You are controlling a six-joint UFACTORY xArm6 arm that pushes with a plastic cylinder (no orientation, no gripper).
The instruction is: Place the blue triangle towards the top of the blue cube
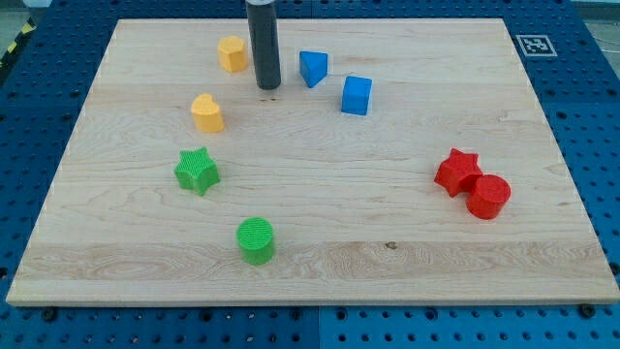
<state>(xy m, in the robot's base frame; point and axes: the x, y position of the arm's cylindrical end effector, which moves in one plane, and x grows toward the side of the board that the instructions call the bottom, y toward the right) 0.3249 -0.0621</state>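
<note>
A pale wooden board (320, 247) with light brown grain lies on a blue perforated table (591, 87). On it sit a blue plastic triangle (312, 68), a blue plastic cube (356, 95), two yellow-orange plastic blocks (232, 53) (207, 113), a green plastic star (198, 172), a green ridged cylinder (257, 240), a red plastic star (457, 172) and a red plastic cylinder (487, 196). The rod is dark grey, down to my tip (268, 87). A black-and-white square marker (532, 45) sits at the board's corner.

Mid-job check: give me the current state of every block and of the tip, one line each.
my tip: on the board, left of the blue triangle, clear gap
blue triangle: up-left of the blue cube, apart
blue cube: untouched
yellow block: left of the rod
yellow heart: alone
green star: alone
green cylinder: upright
red star: touching the red cylinder
red cylinder: upright
</note>
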